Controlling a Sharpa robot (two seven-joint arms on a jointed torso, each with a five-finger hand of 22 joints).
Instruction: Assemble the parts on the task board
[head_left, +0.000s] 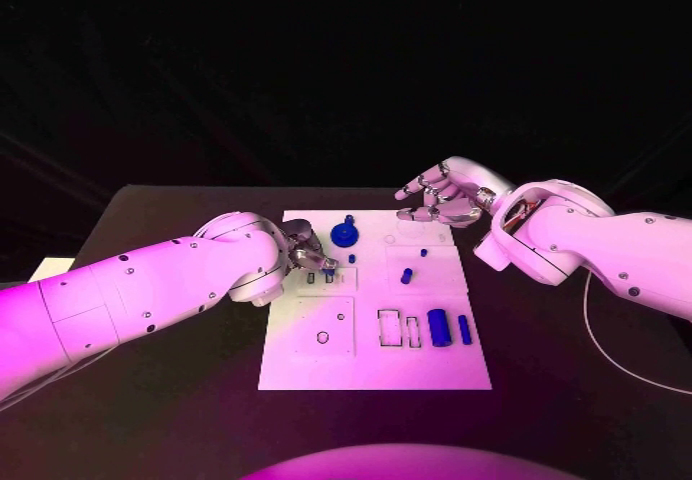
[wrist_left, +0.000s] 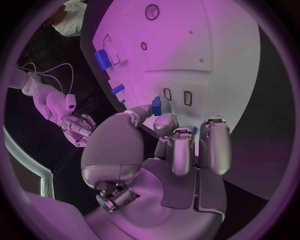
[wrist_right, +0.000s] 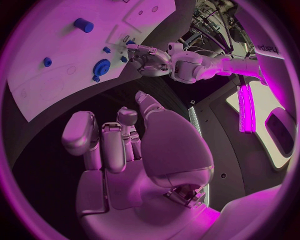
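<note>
The white task board lies mid-table. My left hand hovers over its near-left upper area and pinches a small blue part between thumb and a finger, close to two small slots. A round blue knob stands near the board's far edge. A small blue peg sits mid-board. A thick blue cylinder and a thin blue pin lie at the right. My right hand hangs beyond the far edge, fingers apart, holding nothing.
Outlined rectangular slots sit left of the cylinder, and an oval hole is on the board's left side. The black table surrounds the board. A pale object lies at the table's left edge.
</note>
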